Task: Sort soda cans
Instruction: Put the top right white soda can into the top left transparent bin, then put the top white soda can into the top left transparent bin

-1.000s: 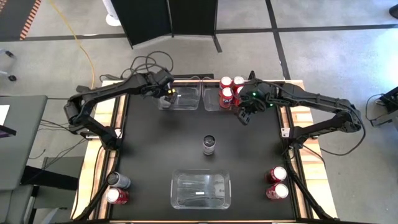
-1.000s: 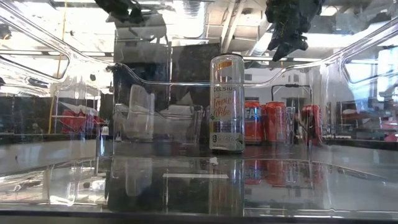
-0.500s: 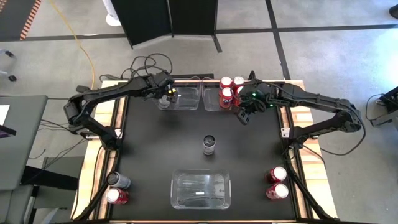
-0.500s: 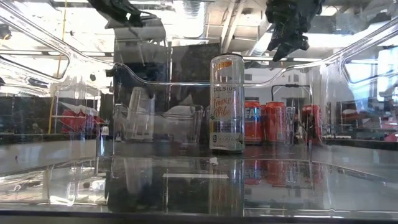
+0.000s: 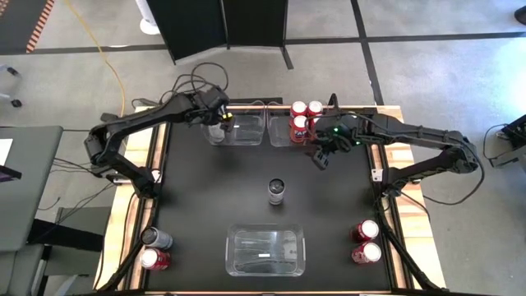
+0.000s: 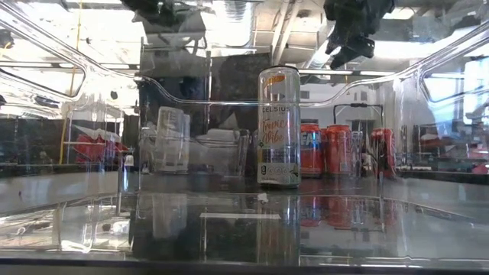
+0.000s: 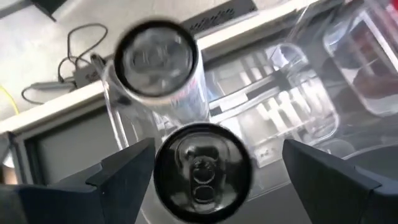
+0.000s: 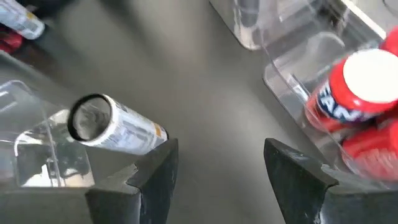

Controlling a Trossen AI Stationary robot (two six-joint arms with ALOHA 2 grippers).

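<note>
L gripper [image 5: 220, 123] jaws apart over 2 silver cans [image 7: 200, 171] (far-left bin [image 5: 246, 131]); R gripper [image 5: 320, 154] empty, apart.

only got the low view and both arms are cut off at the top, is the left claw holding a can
Observer: No. The left wrist view shows the left claw open above a silver can standing in the far left bin.
Operator: is that can alone in there
Observer: No, a second silver can stands right beside it.
Operator: and the right claw
Observer: From above, the right claw hangs open and empty beside the far right bin, which holds the red cans.
</note>
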